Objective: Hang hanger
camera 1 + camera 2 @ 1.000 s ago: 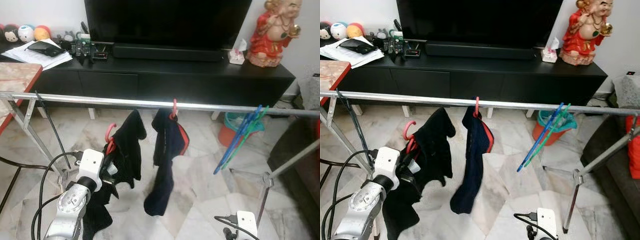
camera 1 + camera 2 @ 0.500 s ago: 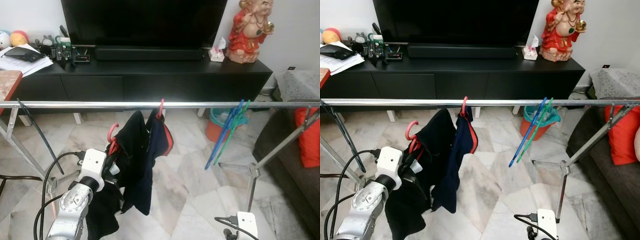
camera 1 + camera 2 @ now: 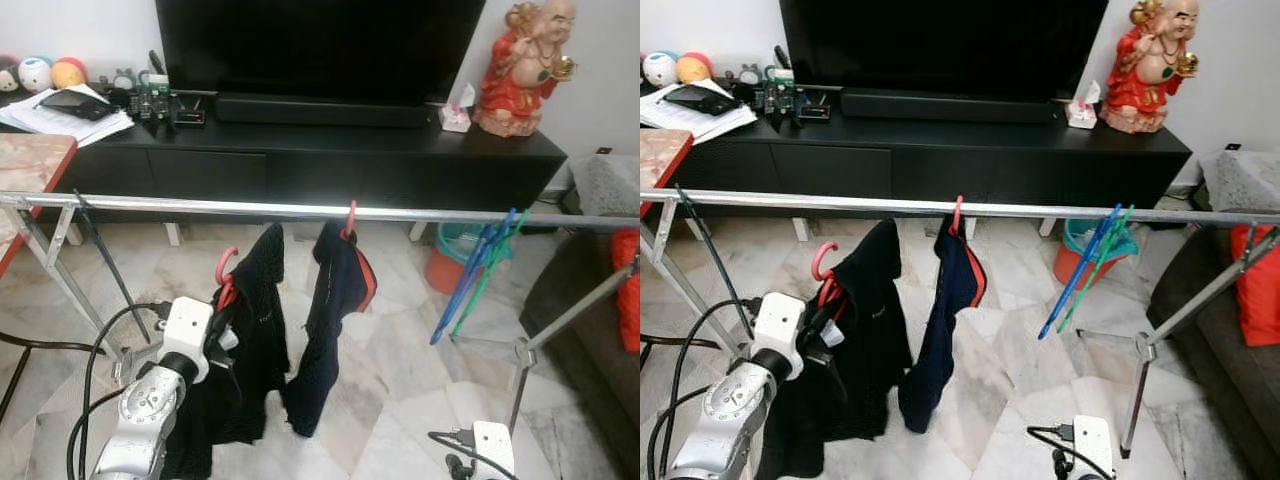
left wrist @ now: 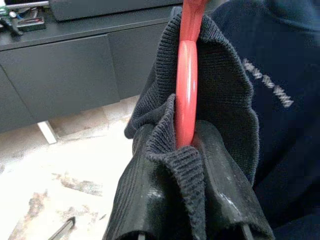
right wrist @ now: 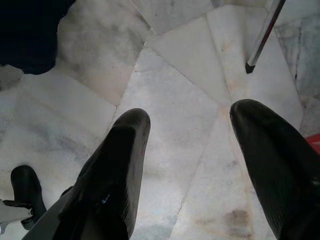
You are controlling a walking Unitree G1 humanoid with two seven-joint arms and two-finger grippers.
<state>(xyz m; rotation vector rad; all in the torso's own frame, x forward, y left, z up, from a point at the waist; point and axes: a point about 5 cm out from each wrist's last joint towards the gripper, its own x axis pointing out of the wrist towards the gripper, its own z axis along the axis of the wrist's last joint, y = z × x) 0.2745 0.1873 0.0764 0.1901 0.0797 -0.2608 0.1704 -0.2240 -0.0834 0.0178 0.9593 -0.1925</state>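
Left tool tight around red hanger with dark garment.

The silver horizontal clothes rail runs bare left of the hanging dark navy garment on a red hook, and again between it and the leaning blue and green hangers.

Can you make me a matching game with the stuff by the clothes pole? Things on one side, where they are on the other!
Things:
1. red hanger
2. blue hangers
3. statue
4. bucket

Places:
A. on the floor under the pole
B. on the black cabinet
C. gripped in the left hand, with a dark garment
D. hooked on the pole, to the right

Pairs: 1-C, 2-D, 3-B, 4-A
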